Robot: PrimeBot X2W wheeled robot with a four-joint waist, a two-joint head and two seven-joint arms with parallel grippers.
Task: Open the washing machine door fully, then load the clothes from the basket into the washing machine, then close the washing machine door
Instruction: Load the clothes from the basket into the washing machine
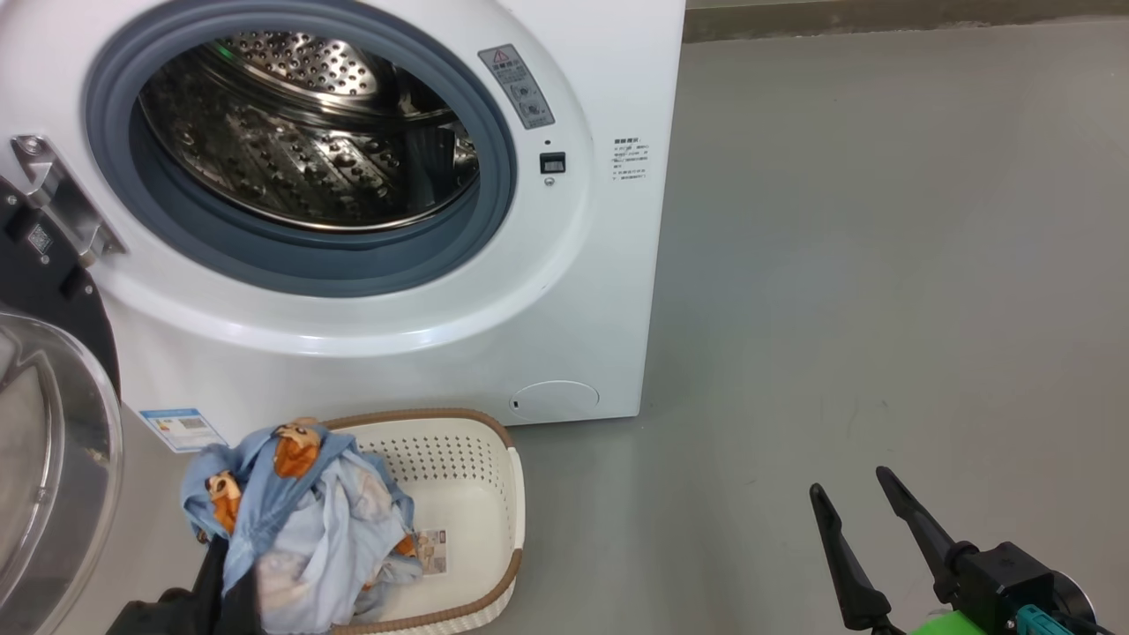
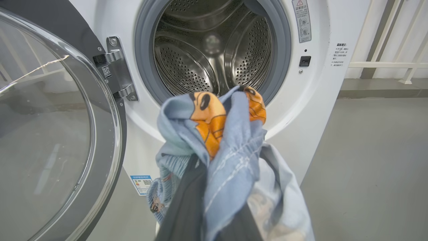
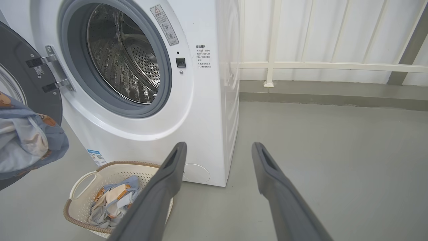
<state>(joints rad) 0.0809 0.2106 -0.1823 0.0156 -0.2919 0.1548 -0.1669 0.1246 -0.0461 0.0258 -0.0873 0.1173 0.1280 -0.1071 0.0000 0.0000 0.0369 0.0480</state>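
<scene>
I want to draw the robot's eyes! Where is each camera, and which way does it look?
Head view: on the head, looking down at the washing machine, basket and floor; open right gripper lower right.
Left wrist view: on the left wrist, facing the drum; left gripper shut on the clothes.
Right wrist view: on the right wrist, facing the machine and basket; the same open gripper rises from the bottom.
Shared: head and right wrist views both see the basket.
</scene>
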